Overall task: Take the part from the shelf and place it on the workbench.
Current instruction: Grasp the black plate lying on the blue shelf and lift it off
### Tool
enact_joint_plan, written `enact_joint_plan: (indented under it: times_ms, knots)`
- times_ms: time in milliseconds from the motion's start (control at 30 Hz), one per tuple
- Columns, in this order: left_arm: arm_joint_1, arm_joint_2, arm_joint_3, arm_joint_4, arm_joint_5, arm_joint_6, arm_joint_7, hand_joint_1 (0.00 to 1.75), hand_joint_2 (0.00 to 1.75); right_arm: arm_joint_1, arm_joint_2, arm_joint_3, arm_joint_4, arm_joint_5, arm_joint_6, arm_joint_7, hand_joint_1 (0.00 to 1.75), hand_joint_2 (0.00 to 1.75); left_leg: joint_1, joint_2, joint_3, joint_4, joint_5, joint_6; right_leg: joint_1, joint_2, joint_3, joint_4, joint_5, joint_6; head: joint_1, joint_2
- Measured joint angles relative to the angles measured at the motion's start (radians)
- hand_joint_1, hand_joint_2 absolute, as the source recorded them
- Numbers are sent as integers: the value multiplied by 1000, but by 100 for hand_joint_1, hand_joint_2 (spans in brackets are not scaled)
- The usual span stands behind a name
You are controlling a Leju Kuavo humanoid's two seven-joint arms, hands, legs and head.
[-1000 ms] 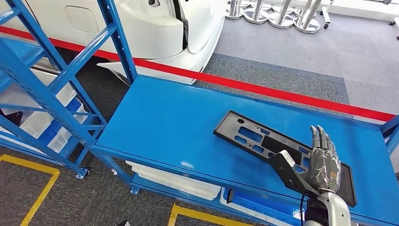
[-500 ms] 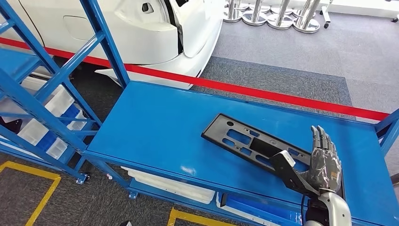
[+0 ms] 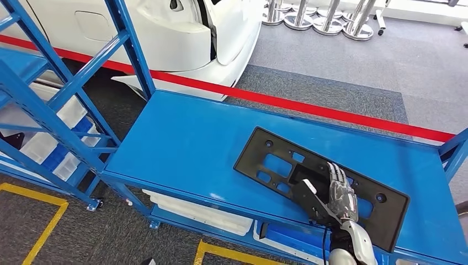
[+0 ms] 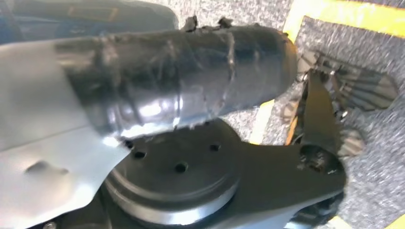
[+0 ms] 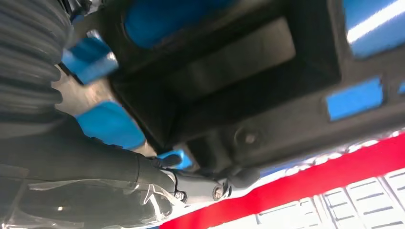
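The part is a long black plate (image 3: 377, 213) with several cut-outs. It is held tilted over the right half of the blue workbench (image 3: 187, 143), slanting from the middle toward the front right corner. My right hand (image 3: 335, 193) lies on the plate at its middle opening, fingers stretched along it and thumb spread to the left, holding it there. In the right wrist view the plate (image 5: 267, 95) is close over my right hand (image 5: 71, 157), and a dark fingertip touches its edge.
A blue shelf frame (image 3: 55, 105) with white bins (image 3: 55, 149) stands at the left end of the workbench. A white tray (image 3: 204, 212) sits on the level below the top. Beyond the red floor line (image 3: 309, 105) are a white car body (image 3: 182, 33) and chrome stands (image 3: 320, 16).
My right hand has dropped lower and moved left over the middle of the plate. The plate, still tilted, now faces the head camera more. The camera has shifted slightly.
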Motion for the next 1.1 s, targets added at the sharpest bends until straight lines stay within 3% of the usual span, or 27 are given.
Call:
enact_joint_plan:
  times_ms: [67,100,133,167,200,233,300,367,433,467,500,567,600,633,667,700,767,833,900,967,1000,1100]
  knots:
    - [-3,-2,0,0,0,0,0,0,0,-3,0,3,11,0,0,0,0,175,1,0,-21,0,14,3,-9,-1,-48,137,-88,15,4,0]
    - [-3,-3,0,0,0,0,0,0,0,-4,0,4,16,0,0,0,0,175,2,0,-32,0,21,2,-13,-1,-62,191,-114,20,4,0]
    - [-2,-4,0,0,0,0,0,0,0,-5,0,5,21,0,1,0,0,175,2,0,-42,0,28,0,-16,-1,-58,210,-119,23,4,0]
    - [-1,-5,0,0,-1,0,0,0,0,-8,1,6,24,1,1,0,0,175,3,0,-51,1,35,-2,-18,-1,-35,190,-104,24,4,0]
    - [-1,-6,0,0,-2,0,-1,0,0,-13,1,8,27,1,2,0,0,175,4,-1,-60,1,42,-5,-19,-1,7,133,-75,23,4,0]
    - [-1,-6,0,0,-4,0,-1,0,0,-18,1,9,29,2,2,1,0,175,4,-1,-67,1,48,-8,-19,-2,62,54,-50,19,4,0]
    - [-1,-7,0,0,-8,1,-2,0,0,-27,1,13,33,5,1,1,0,175,2,-2,-73,1,61,-19,-16,-3,153,-85,-30,8,2,0]
    - [-1,-8,0,0,-10,2,-1,0,0,-29,2,17,36,8,1,2,0,175,3,-3,-72,-2,73,-33,-10,-4,172,-130,-34,-4,1,0]
    - [-1,-7,0,0,-12,3,0,0,0,-28,4,19,40,12,1,2,0,175,6,-3,-73,-2,73,-46,-11,-6,161,-135,-20,-19,1,0]
    - [0,-6,0,0,-13,3,0,0,0,-28,5,20,41,15,0,2,0,175,7,-3,-80,14,53,-50,-12,-6,158,-140,-10,-27,0,0]
    - [1,-5,0,0,-15,4,0,0,0,-28,6,21,42,19,-2,2,0,175,7,-3,-94,53,15,-53,-13,-7,154,-144,-1,-34,-1,0]
    - [4,-3,0,0,-18,4,0,0,0,-27,7,22,43,29,-8,2,0,175,7,-3,-138,190,-80,-58,-12,-8,143,-145,12,-40,-4,0]
    - [6,-1,0,0,-19,4,0,0,0,-27,7,22,43,36,-12,2,0,175,7,-3,-155,256,-112,-59,-11,-8,137,-144,16,-41,-4,0]
    - [8,0,0,0,-19,5,0,0,0,-26,7,22,42,42,-16,3,0,175,7,-3,-159,294,-123,-61,-11,-8,132,-142,18,-40,-4,0]
    - [9,1,0,0,-19,5,1,0,0,-25,7,21,40,48,-18,4,0,175,7,-3,-144,292,-113,-61,-11,-8,129,-139,19,-39,-4,0]
    - [9,3,0,0,-19,7,1,0,0,-23,6,20,36,56,-20,8,0,175,7,-3,-110,249,-88,-60,-11,-7,128,-134,19,-38,-4,0]
    - [9,6,0,0,-19,11,4,0,0,-18,3,16,16,76,-20,16,0,175,6,-3,-22,112,-40,-54,-9,-6,125,-121,15,-31,-4,0]
    - [9,8,0,0,-20,15,6,0,0,-11,-4,9,-12,95,-17,21,0,175,4,-3,22,29,-30,-45,-7,-5,116,-107,11,-22,-3,0]
    - [8,7,0,0,-20,17,8,0,0,-6,-12,0,-41,108,-15,23,0,175,3,-3,20,18,-36,-36,-7,-4,108,-101,12,-12,-3,0]
    - [8,4,0,0,-21,18,8,0,0,-3,-20,-9,-70,119,-14,25,0,175,6,-3,18,12,-34,-24,-8,-3,94,-76,-7,0,-2,0]
    - [7,2,1,0,-21,18,8,0,0,-3,-24,-13,-84,126,-14,25,0,175,9,-2,17,9,-32,-19,-10,-3,74,-35,-30,7,-2,0]
    - [7,0,1,0,-22,18,10,0,0,4,-32,-26,-114,144,-14,25,0,175,10,-2,10,8,-28,-12,-15,-3,-33,173,-115,21,-1,0]
